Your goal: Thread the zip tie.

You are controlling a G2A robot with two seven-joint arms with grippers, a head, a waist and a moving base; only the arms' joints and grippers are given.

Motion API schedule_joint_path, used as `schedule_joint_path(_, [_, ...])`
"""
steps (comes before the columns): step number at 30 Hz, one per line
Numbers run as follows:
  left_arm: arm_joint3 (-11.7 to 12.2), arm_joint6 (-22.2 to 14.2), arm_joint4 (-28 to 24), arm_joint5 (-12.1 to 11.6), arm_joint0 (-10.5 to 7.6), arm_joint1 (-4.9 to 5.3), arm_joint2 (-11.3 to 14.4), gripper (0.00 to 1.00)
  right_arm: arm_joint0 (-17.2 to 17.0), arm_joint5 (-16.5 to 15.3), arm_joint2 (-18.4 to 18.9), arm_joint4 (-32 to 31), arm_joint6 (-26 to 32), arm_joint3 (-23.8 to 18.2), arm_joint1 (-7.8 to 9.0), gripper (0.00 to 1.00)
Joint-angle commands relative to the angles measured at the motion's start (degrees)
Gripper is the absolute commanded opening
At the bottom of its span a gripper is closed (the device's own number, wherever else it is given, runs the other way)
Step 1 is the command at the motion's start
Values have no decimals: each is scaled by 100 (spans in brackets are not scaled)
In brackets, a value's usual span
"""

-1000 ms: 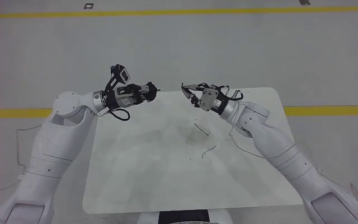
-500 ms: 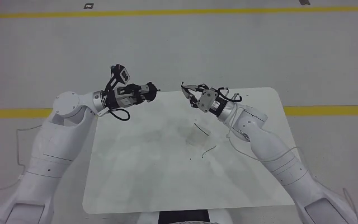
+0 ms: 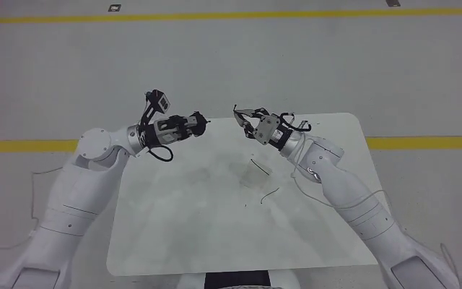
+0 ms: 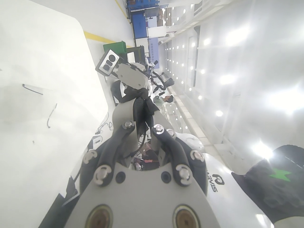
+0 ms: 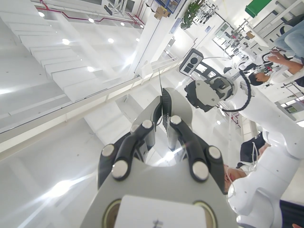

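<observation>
My right gripper (image 3: 239,115) hangs above the table's far edge, shut on a thin black zip tie (image 5: 160,84) whose tip sticks out past the fingertips (image 5: 166,100). Facing it from a short gap away, my left gripper (image 3: 202,121) is also shut. A small black piece (image 4: 139,94), apparently a zip tie end, sits pinched at the left gripper's (image 4: 141,100) tips. In the right wrist view the left gripper (image 5: 197,96) shows farther off. The two grippers point at each other without touching.
Two loose black zip ties lie on the white table (image 3: 216,231), one straight (image 3: 260,167) and one curved (image 3: 269,193), below the right arm. They also appear in the left wrist view, straight (image 4: 33,88) and curved (image 4: 51,116). A yellow floor line (image 3: 29,145) runs behind.
The left arm has shifted right, bringing its gripper slightly closer to the right gripper. The right gripper has stayed almost still.
</observation>
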Motion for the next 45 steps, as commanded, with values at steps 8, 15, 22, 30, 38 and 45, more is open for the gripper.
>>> schedule_joint_path(8, [335, 463, 826, -1195, -179, -206, 331, 0, 0, 0, 0, 0, 0, 0, 0, 0])
schedule_joint_path(15, [568, 706, 1139, -1195, -264, -483, 293, 0, 0, 0, 0, 0, 0, 0, 0, 0])
schedule_joint_path(22, [568, 706, 1139, -1195, -264, -483, 293, 0, 0, 0, 0, 0, 0, 0, 0, 0])
schedule_joint_path(30, [568, 706, 1139, -1195, -264, -483, 293, 0, 0, 0, 0, 0, 0, 0, 0, 0])
schedule_joint_path(38, [568, 706, 1139, -1195, -264, -483, 293, 0, 0, 0, 0, 0, 0, 0, 0, 0])
schedule_joint_path(45, [568, 706, 1139, -1195, -264, -483, 293, 0, 0, 0, 0, 0, 0, 0, 0, 0])
